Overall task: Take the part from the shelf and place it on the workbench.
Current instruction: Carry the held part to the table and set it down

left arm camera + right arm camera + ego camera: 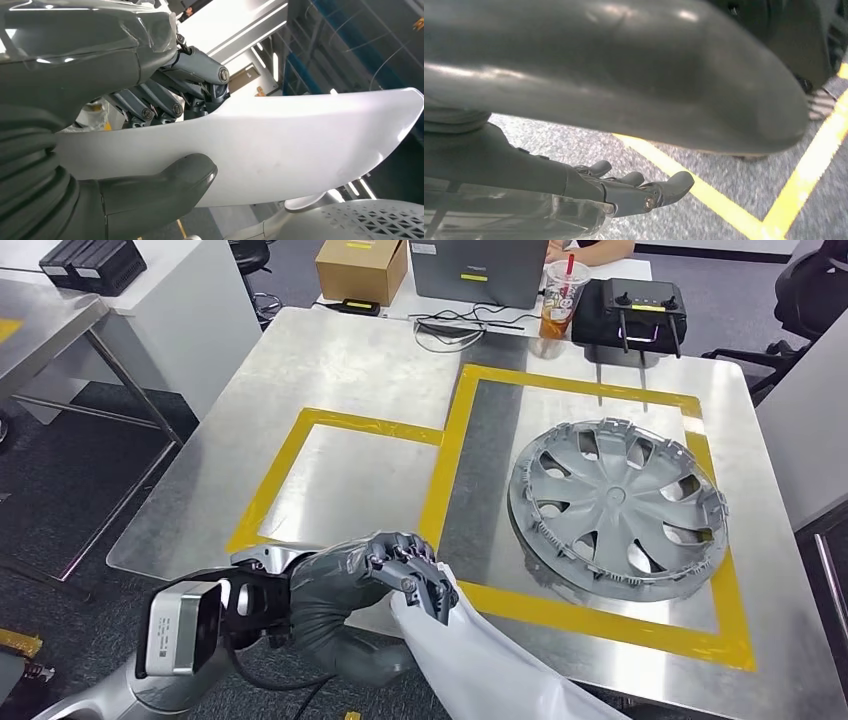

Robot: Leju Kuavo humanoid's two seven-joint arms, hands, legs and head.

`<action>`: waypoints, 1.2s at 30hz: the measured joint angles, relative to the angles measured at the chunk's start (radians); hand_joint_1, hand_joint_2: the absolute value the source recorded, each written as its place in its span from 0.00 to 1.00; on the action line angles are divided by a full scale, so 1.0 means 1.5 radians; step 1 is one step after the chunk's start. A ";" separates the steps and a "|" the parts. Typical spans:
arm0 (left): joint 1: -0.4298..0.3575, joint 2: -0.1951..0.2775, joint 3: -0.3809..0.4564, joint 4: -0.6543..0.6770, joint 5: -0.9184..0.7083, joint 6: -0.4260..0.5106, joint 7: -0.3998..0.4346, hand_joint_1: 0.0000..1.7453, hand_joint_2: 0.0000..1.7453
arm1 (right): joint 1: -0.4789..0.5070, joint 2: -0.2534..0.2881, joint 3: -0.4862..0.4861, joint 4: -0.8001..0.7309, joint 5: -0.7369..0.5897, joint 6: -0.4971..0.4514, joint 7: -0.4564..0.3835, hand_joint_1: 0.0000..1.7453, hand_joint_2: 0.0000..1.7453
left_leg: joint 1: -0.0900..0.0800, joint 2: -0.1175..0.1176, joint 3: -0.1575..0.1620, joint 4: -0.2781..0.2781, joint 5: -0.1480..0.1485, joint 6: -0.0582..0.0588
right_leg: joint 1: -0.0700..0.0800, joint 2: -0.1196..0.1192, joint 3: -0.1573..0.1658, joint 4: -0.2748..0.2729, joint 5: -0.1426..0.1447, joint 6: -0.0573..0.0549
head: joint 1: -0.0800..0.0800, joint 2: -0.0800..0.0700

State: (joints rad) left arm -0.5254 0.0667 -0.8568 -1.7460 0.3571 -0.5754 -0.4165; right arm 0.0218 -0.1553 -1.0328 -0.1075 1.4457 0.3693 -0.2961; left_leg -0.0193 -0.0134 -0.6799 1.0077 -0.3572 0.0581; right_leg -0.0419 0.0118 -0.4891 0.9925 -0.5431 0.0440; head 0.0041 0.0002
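Observation:
A long, curved white part [480, 660] hangs over the near edge of the metal workbench [340, 360]. My left hand [380, 575] grips its upper end, just above the table's front edge. In the left wrist view the thumb [165, 185] presses one face of the white part [300, 145] and the dark fingers [200, 75] wrap over the other side. My right hand [639, 190] hangs over the grey floor with its fingers held out, slightly curled, and nothing in it.
Yellow tape marks two squares on the workbench; a grey wheel cover [615, 505] lies in the right one. At the far edge stand a cardboard box [360, 268], a drink cup [562, 295] and a black controller [640, 310]. A white table [170, 300] stands to the left.

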 joint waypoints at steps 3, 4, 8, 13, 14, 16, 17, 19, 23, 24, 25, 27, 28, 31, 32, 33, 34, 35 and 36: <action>0.000 0.000 0.003 -0.007 0.000 0.000 -0.001 0.97 1.00 | -0.001 -0.003 0.000 0.000 0.000 -0.001 0.000 0.00 0.00 | 0.004 -0.001 0.024 -0.026 0.001 0.002 | 0.004 -0.003 -0.015 0.036 -0.020 -0.003 | 0.001 0.000; 0.001 0.000 0.004 -0.007 0.000 -0.001 -0.001 0.97 1.00 | -0.002 -0.004 0.001 0.000 0.000 -0.001 0.000 0.00 0.00 | 0.003 -0.001 0.029 -0.030 -0.001 0.003 | 0.005 -0.004 -0.040 0.078 -0.034 -0.007 | 0.001 0.000; 0.008 0.001 0.004 -0.006 0.000 -0.002 -0.001 0.97 1.00 | -0.002 -0.008 0.002 0.000 0.001 -0.005 0.001 0.00 0.00 | 0.000 -0.009 0.038 -0.027 -0.015 0.006 | 0.010 -0.004 -0.132 0.183 -0.040 -0.002 | 0.001 0.000; 0.011 0.001 0.007 -0.007 -0.003 0.000 -0.003 0.97 1.00 | -0.002 -0.012 0.005 0.000 -0.002 -0.004 -0.002 0.00 0.00 | -0.005 -0.017 0.042 0.001 -0.042 -0.005 | 0.010 -0.004 -0.081 0.019 0.062 0.005 | 0.001 0.000; 0.012 0.001 0.008 -0.008 -0.004 0.001 -0.003 0.97 1.00 | -0.002 -0.012 0.005 0.000 -0.006 -0.001 -0.004 0.00 0.00 | -0.006 -0.017 0.041 0.004 -0.045 -0.007 | 0.012 -0.003 -0.079 0.019 0.061 -0.002 | 0.001 0.000; 0.013 0.001 0.009 -0.011 -0.006 0.001 -0.004 0.97 1.00 | -0.003 -0.013 0.005 0.001 -0.014 0.004 -0.007 0.00 0.00 | -0.005 -0.015 0.040 0.009 -0.051 -0.011 | 0.008 -0.003 -0.077 0.019 0.061 -0.013 | 0.001 0.000; 0.013 0.001 0.010 -0.013 -0.007 0.001 -0.004 0.97 1.00 | -0.003 -0.014 0.004 0.001 -0.016 0.006 -0.008 0.00 0.00 | -0.004 -0.012 0.036 0.021 -0.060 -0.015 | 0.006 -0.002 -0.074 0.018 0.060 -0.017 | -0.001 0.000; 0.013 0.001 0.011 -0.016 -0.007 0.001 -0.005 0.97 1.00 | -0.003 -0.016 0.004 0.001 -0.018 0.009 -0.009 0.00 0.00 | 0.001 -0.004 0.008 0.086 -0.095 -0.026 | 0.003 -0.002 -0.068 0.017 0.057 -0.023 | -0.004 0.000; 0.014 0.001 0.009 -0.016 -0.002 -0.001 0.000 0.97 1.00 | -0.002 -0.018 0.004 0.004 -0.021 0.016 -0.012 0.00 0.00 | 0.014 0.003 -0.054 0.201 -0.127 -0.036 | 0.003 0.001 -0.063 0.018 0.055 -0.025 | -0.006 0.000; 0.014 0.001 0.009 -0.016 -0.001 -0.002 0.001 0.97 1.00 | -0.003 -0.018 0.004 0.004 -0.022 0.017 -0.013 0.00 0.00 | 0.015 0.004 -0.042 0.173 -0.107 -0.035 | 0.004 0.003 -0.062 0.018 0.054 -0.024 | -0.006 0.000; 0.013 0.001 0.009 -0.016 -0.001 -0.003 0.003 0.97 1.00 | -0.003 -0.018 0.004 0.005 -0.022 0.017 -0.014 0.00 0.00 | 0.015 0.004 -0.022 0.133 -0.085 -0.033 | 0.004 0.005 -0.060 0.018 0.054 -0.024 | -0.007 0.000; 0.012 0.001 0.008 -0.017 -0.001 -0.004 0.004 0.97 1.00 | -0.003 -0.018 0.004 0.006 -0.023 0.017 -0.014 0.00 0.00 | 0.015 0.003 0.008 0.074 -0.055 -0.030 | 0.004 0.009 -0.058 0.017 0.053 -0.023 | -0.007 0.000; 0.012 0.001 0.008 -0.017 -0.001 -0.004 0.005 0.97 1.00 | -0.003 -0.017 0.004 0.006 -0.023 0.017 -0.014 0.00 0.00 | 0.015 0.003 0.012 0.066 -0.052 -0.029 | 0.004 0.009 -0.058 0.017 0.053 -0.023 | -0.007 0.000; 0.009 0.000 0.006 -0.018 -0.001 -0.005 0.008 0.97 1.00 | -0.004 -0.016 0.004 0.008 -0.024 0.017 -0.016 0.00 0.00 | 0.012 -0.002 0.029 0.034 -0.050 -0.025 | 0.004 0.011 -0.058 0.016 0.052 -0.018 | -0.006 0.000; 0.006 -0.001 0.005 -0.020 -0.003 -0.005 0.013 0.97 1.00 | -0.004 -0.015 0.004 0.010 -0.023 0.016 -0.019 0.00 0.00 | 0.012 -0.002 0.040 0.015 -0.047 -0.020 | 0.004 0.010 -0.059 0.016 0.052 -0.013 | -0.005 0.000; 0.002 -0.002 0.002 -0.022 -0.005 -0.004 0.018 0.97 1.00 | -0.004 -0.014 0.004 0.012 -0.023 0.016 -0.021 0.00 0.00 | 0.011 -0.002 0.051 -0.002 -0.046 -0.015 | 0.005 0.008 -0.063 0.022 0.048 -0.009 | -0.005 0.000; -0.003 -0.004 -0.001 -0.023 -0.006 -0.003 0.024 0.97 1.00 | -0.005 -0.014 0.005 0.014 -0.021 0.016 -0.023 0.00 0.00 | 0.011 0.001 0.054 -0.007 -0.043 -0.010 | 0.005 0.006 -0.072 0.038 0.039 -0.007 | -0.004 0.000; -0.007 -0.005 -0.005 -0.024 -0.008 -0.001 0.029 0.97 1.00 | -0.006 -0.014 0.005 0.015 -0.020 0.016 -0.024 0.00 0.00 | 0.011 0.003 0.058 -0.012 -0.041 -0.006 | 0.006 0.003 -0.089 0.072 0.023 -0.008 | -0.003 0.000; -0.009 -0.006 -0.009 -0.023 -0.009 0.001 0.034 0.97 1.00 | -0.007 -0.015 0.005 0.015 -0.018 0.015 -0.024 0.00 0.00 | 0.009 0.004 0.058 -0.011 -0.042 -0.004 | 0.007 0.001 -0.112 0.119 0.004 -0.012 | -0.002 0.000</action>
State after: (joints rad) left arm -0.5396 0.0583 -0.8699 -1.7812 0.3437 -0.5743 -0.3662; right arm 0.0109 -0.1781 -1.0248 -0.0843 1.4180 0.3916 -0.3315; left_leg -0.0062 -0.0070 -0.5928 0.9909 -0.4203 0.0524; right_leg -0.0321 0.0136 -0.6572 1.1704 -0.5376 0.0262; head 0.0009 0.0000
